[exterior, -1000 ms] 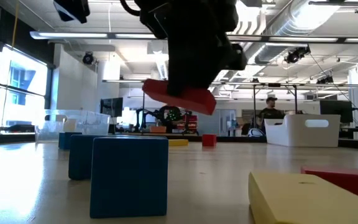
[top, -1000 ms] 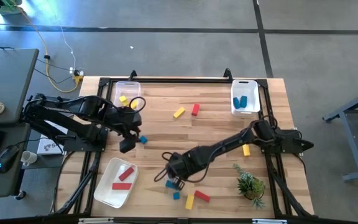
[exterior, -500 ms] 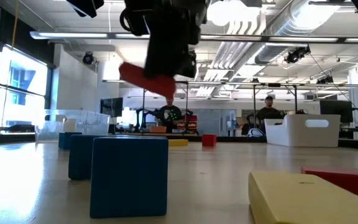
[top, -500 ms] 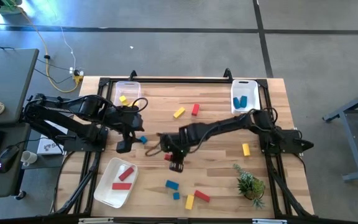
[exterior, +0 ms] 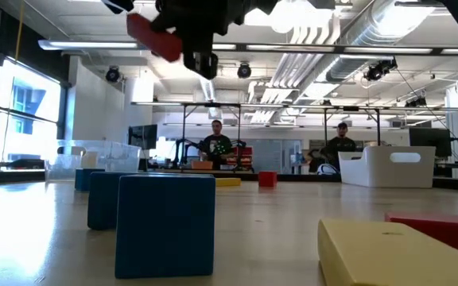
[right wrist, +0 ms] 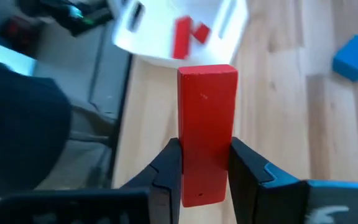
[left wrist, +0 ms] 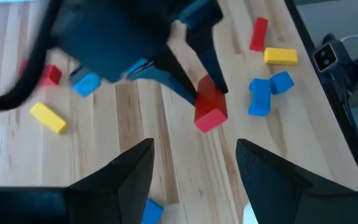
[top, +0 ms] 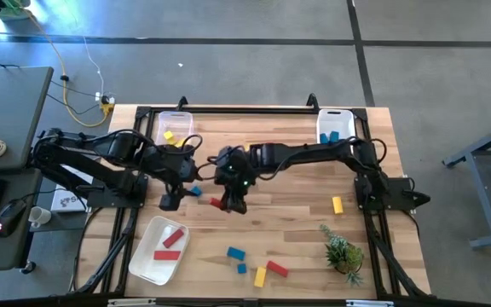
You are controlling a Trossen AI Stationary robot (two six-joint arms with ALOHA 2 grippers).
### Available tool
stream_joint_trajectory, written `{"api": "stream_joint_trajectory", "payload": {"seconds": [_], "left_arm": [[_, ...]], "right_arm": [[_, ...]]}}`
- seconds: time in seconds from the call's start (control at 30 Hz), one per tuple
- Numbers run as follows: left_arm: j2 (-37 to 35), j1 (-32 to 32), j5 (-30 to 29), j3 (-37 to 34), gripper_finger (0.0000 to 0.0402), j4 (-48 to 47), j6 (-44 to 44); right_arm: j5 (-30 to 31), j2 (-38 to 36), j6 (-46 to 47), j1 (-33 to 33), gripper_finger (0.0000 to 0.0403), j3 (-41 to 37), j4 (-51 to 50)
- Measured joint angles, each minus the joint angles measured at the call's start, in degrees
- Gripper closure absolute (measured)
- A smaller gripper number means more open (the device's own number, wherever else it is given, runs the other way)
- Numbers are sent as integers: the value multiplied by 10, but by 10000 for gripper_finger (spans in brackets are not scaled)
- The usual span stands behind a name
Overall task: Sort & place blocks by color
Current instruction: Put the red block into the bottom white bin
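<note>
We see a solid red rectangular bar block between the dark fingers of the black right gripper. The pale striped wooden table top carries a blue flat block, a small blue cube, a yellow bar block touching a red bar block, and a yellow short block. The white oval tray holds two red blocks. The black left gripper shows dark fingers over a small blue cube. The small potted plant is green.
</note>
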Motion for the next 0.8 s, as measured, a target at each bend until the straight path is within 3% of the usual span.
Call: {"api": "stream_joint_trajectory", "payload": {"seconds": [0.47,0.8], "left_arm": [[2,-24,-2,0,188,41,20],[3,-24,0,0,188,51,25]], "right_arm": [[-79,-18,62,-22,332,0,122],[-88,-19,116,-22,332,0,179]]}}
